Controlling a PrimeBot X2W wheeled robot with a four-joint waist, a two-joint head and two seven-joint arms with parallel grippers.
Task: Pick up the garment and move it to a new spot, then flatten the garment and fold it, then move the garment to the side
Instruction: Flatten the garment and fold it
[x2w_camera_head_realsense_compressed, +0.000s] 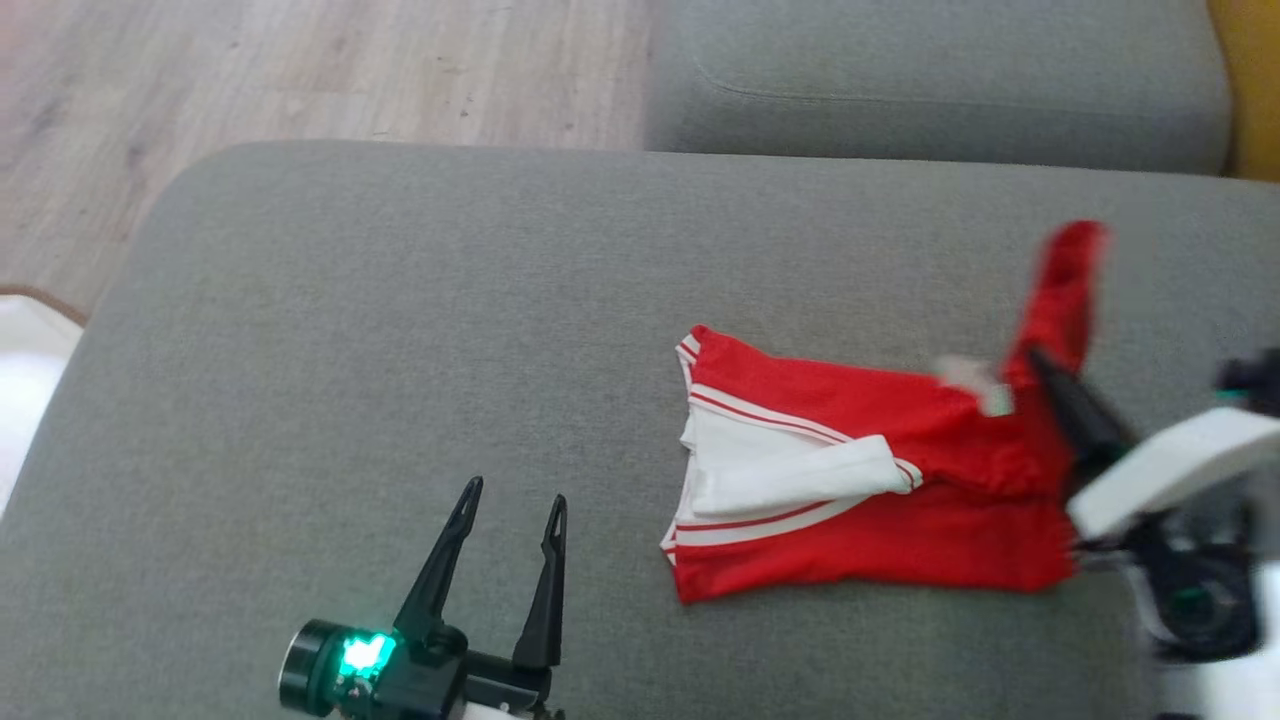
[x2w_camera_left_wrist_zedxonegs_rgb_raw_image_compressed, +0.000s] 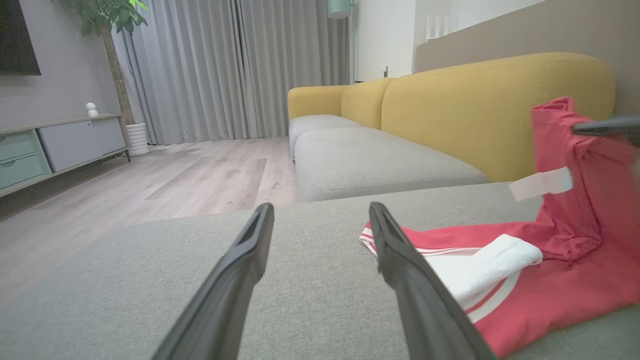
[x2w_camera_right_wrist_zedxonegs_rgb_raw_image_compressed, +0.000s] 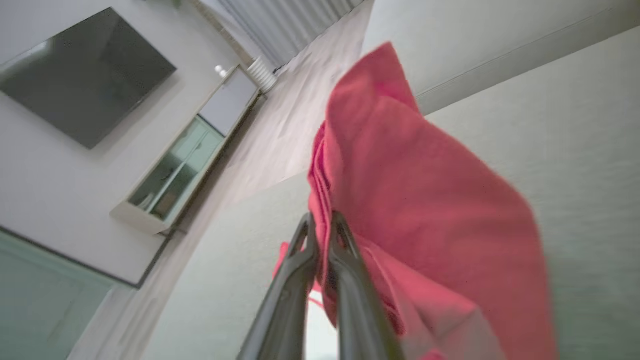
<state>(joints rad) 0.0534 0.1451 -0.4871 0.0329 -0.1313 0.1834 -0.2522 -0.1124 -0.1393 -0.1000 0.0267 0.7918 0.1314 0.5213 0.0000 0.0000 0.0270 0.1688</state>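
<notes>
Pinching a raised corner of the garment (x2w_camera_head_realsense_compressed: 870, 500) on the cushion (x2w_camera_head_realsense_compressed: 400, 300), right gripper (x2w_camera_head_realsense_compressed: 1038, 362) angled, jaws shut; left gripper (x2w_camera_head_realsense_compressed: 514, 492) jaws spread wide over open cushion.

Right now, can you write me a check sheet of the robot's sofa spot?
Surface: grey sofa cushion, flat.
Job's things: red and white garment, mostly lying on the cushion, one end lifted.
Clutter: nothing seen.
Claws: left claw open, beside the garment, apart from it; right claw shut on the garment's raised end.
Cables: nothing seen.
Surroundings: wooden floor, yellow sofa back, grey curtains, potted plant.
</notes>
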